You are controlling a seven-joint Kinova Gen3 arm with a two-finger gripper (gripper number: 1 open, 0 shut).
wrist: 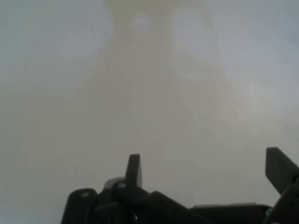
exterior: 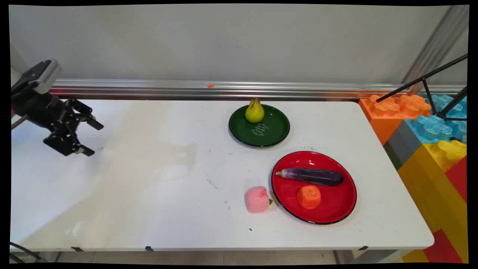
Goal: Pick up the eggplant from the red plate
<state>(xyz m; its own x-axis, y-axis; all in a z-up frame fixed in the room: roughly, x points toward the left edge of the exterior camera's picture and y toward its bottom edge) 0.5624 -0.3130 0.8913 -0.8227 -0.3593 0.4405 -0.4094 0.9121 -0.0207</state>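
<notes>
The gripper [exterior: 89,137] hangs over the bare left part of the desk [exterior: 157,175], well apart from the red plate [exterior: 336,209] and from everything near that plate. Its jaws stand wide open and hold nothing; in the hand view only the pale desk surface lies between the two fingers [wrist: 133,170]. On the red plate lie a purple eggplant [exterior: 312,176] and an orange fruit [exterior: 309,196], the eggplant behind the fruit. A pink peach [exterior: 257,199] sits on the desk just beside the plate's left rim. Behind the red plate, near it, a green plate [exterior: 274,130] carries a yellow-green pear [exterior: 254,111] upright at its far edge. With the jaws so open, any approach would do best to come from above, I think.
</notes>
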